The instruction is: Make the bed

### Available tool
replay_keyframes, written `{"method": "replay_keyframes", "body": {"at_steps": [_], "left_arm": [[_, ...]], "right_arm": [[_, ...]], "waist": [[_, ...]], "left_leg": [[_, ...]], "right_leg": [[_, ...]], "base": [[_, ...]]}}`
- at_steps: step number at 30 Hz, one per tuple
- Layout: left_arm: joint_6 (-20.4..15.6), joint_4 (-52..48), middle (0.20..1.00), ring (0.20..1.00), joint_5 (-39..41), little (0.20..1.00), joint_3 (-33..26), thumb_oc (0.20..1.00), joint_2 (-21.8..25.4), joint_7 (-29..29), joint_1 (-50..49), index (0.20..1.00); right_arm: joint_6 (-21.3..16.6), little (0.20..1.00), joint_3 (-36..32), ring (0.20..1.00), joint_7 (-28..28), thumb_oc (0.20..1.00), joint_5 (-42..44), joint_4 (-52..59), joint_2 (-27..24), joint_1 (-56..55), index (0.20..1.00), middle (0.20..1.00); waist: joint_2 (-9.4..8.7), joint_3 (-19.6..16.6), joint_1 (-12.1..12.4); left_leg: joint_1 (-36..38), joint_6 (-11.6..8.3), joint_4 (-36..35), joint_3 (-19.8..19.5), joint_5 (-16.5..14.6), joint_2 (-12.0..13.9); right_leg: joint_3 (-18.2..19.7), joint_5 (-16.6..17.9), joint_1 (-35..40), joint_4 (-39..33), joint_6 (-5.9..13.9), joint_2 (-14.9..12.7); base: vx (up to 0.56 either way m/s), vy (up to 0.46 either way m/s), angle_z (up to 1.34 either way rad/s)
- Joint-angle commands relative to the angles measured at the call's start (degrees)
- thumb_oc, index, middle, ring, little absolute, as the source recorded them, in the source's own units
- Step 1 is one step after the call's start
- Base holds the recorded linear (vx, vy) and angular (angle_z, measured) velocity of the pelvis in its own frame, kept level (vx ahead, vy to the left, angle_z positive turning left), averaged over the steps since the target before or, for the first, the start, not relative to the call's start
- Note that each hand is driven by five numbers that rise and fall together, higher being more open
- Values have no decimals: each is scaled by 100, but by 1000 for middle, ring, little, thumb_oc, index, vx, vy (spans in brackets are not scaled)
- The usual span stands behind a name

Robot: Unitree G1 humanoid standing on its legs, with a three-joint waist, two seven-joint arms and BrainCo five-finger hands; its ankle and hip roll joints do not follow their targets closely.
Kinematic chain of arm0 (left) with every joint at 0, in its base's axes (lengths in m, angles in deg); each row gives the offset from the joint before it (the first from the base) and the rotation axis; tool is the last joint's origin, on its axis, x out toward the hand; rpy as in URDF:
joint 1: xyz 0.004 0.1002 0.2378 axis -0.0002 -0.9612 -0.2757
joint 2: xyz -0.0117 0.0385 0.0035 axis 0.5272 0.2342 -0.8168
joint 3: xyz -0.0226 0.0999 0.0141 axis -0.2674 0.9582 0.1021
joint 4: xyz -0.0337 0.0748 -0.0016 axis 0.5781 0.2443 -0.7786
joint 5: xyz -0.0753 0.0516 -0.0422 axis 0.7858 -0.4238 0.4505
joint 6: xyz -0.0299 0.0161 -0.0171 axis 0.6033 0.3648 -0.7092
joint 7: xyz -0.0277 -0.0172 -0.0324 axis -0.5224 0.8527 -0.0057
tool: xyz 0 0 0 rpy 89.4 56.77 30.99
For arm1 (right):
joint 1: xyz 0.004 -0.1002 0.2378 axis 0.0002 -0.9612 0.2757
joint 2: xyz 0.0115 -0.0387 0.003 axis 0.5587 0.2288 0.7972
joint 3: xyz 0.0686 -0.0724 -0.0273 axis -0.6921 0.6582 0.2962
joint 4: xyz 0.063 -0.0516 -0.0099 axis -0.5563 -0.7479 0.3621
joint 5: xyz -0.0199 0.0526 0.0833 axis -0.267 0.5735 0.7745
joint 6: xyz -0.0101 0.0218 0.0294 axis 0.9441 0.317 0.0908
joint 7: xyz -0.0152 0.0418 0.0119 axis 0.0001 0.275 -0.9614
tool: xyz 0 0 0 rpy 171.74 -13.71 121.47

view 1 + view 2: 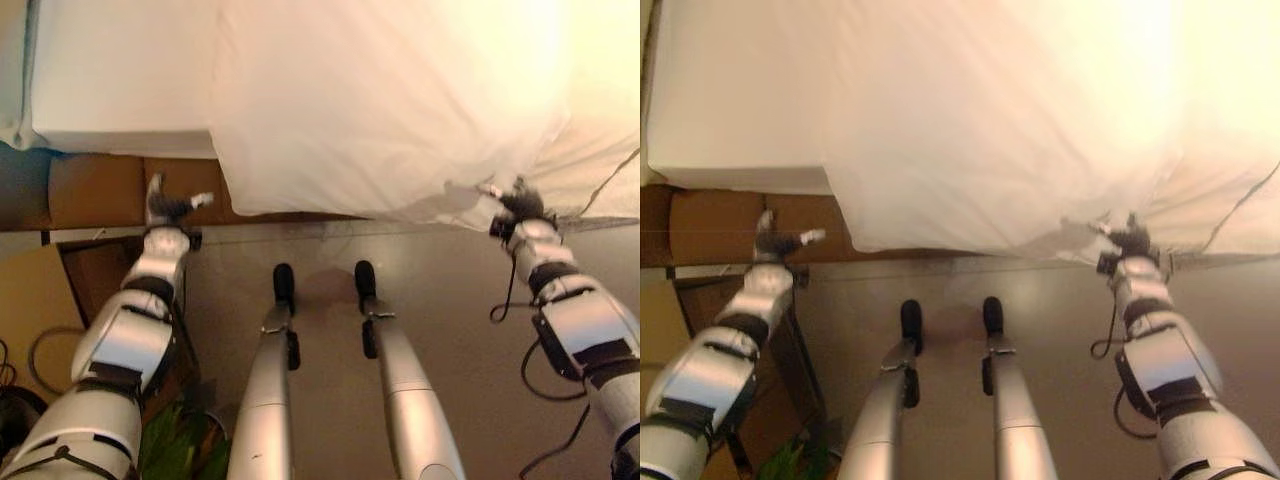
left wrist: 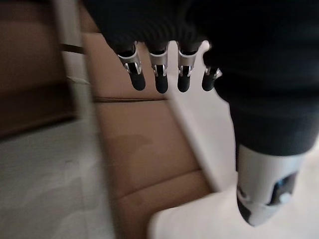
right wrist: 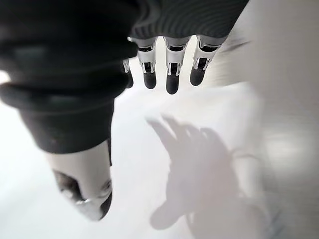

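Observation:
A white duvet (image 1: 400,110) covers most of the bed, and its lower edge hangs over the near side. To the left the bare white mattress (image 1: 120,90) shows above the brown bed base (image 1: 100,185). My left hand (image 1: 163,210) is open in front of that base, left of the duvet's hanging corner and touching nothing; its straight fingers (image 2: 159,79) point at the base (image 2: 144,144). My right hand (image 1: 515,208) is open at the duvet's rumpled lower edge on the right. Its fingers (image 3: 172,74) are straight just above the white cloth (image 3: 199,164), with none of it held.
Grey floor (image 1: 330,240) runs along the bed's near side. A brown board (image 1: 30,290) and a dark frame (image 1: 800,340) stand at the lower left beside my left arm. Green leaves (image 1: 180,450) show at the bottom left.

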Motion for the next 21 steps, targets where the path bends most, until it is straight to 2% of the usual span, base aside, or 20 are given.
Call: {"method": "replay_keyframes", "body": {"at_steps": [1, 3, 4, 6, 9, 10, 11, 13, 14, 17, 19, 21], "left_arm": [[-238, 153, 1000, 1000, -382, 1000, 30, 1000, -164, 112, -76, 1000], [-272, 163, 1000, 1000, -702, 1000, 89, 1000, -620, 225, -788, 1000], [-271, 162, 1000, 1000, -703, 1000, 89, 1000, -620, 224, -790, 1000], [-322, 53, 1000, 1000, -787, 1000, 128, 1000, -969, 322, -1359, 1000], [-280, 75, 1000, 1000, -1008, 1000, 299, 1000, -1332, 401, -1730, 1000], [-279, 71, 1000, 1000, -1009, 1000, 304, 1000, -1335, 398, -1738, 1000], [-222, 138, 1000, 1000, -1072, 1000, 392, 1000, -1546, 624, -1961, 1000], [-199, 161, 1000, 1000, -1082, 1000, 414, 1000, -1657, 694, -2103, 1000], [-162, 156, 1000, 1000, -1142, 1000, 566, 1000, -1848, 907, -2341, 1000], [-135, 174, 1000, 1000, -1470, 1000, 864, 1000, -2063, 1163, -2495, 1000], [-94, 157, 1000, 1000, -1830, 1000, 1178, 1000, -2264, 1531, -2914, 1000], [-40, 257, 1000, 1000, -1805, 1000, 1166, 1000, -2322, 1618, -2974, 1000]], "right_arm": [[-223, 1000, -74, 1000, 54, 1000, 177, -121, -52, -316, 1000, 1000], [-280, 1000, -258, 1000, 143, 1000, 39, -95, 393, -1102, 1000, 1000], [-280, 1000, -259, 1000, 141, 1000, 39, -92, 394, -1105, 1000, 1000], [-360, 1000, -344, 1000, 210, 1000, 11, 76, 744, -1740, 1000, 1000], [-479, 1000, -441, 1000, 191, 1000, 85, 183, 1075, -2172, 1000, 1000], [-479, 1000, -442, 1000, 187, 1000, 83, 191, 1076, -2186, 1000, 1000], [-518, 1000, -490, 1000, 210, 1000, 78, 235, 1263, -2473, 1000, 1000], [-527, 1000, -499, 1000, 198, 1000, 20, 281, 1354, -2634, 1000, 1000], [-500, 1000, -417, 1000, 222, 1000, -217, 344, 1472, -2875, 1000, 1000], [-447, 1000, -322, 1000, 292, 1000, -420, 328, 1593, -3060, 1000, 1000], [-346, 1000, -29, 1000, 479, 1000, -1118, 368, 1695, -3476, 1000, 1000], [-308, 1000, 26, 1000, 502, 1000, -1246, 334, 1717, -3511, 1000, 1000]], "waist": [[62, -271, 53], [90, -487, 96], [88, -475, 97], [100, -736, 113], [142, -1028, 124], [141, -1022, 132], [155, -1190, 109], [153, -1308, 97], [153, -1513, 53], [158, -1684, 26], [158, -1970, 52], [158, -2023, 64]], "left_leg": [[208, -171, 46, 24, -219, -70], [968, -121, -586, -19, -62, -49], [992, -121, -601, -18, -56, -49], [1540, -111, -1010, -23, 74, -32], [2006, -100, -1431, -15, 189, 36], [2037, -100, -1456, -9, 197, 38], [2311, -131, -1698, 4, 282, 97], [2399, -139, -1716, -18, 265, 107], [2554, -155, -1716, -36, 210, 135], [2739, -149, -1716, -50, 151, 155], [3118, -115, -1716, -42, 58, 199], [3228, -99, -1716, -47, 21, 212]], "right_leg": [[125, 410, 606, -855, 359, -145], [100, 546, 1303, -1343, 386, -202], [100, 549, 1325, -1354, 386, -202], [111, 732, 1853, -1775, 435, -276], [165, 822, 2218, -2066, 486, -315], [169, 827, 2242, -2080, 486, -314], [199, 868, 2468, -2229, 491, -317], [183, 888, 2594, -2314, 494, -332], [172, 912, 2791, -2447, 509, -356], [188, 921, 3005, -2554, 526, -378], [179, 799, 3330, -2492, 552, -400], [164, 751, 3423, -2456, 552, -386]], "base": [[87, -21, -3], [101, -21, 1], [101, -2, 5], [108, 12, 2], [70, 31, -4], [50, 32, 0], [41, 21, 0], [37, 24, 4], [21, 33, 3], [17, 42, 0], [66, 43, -4], [29, 16, -2]]}}
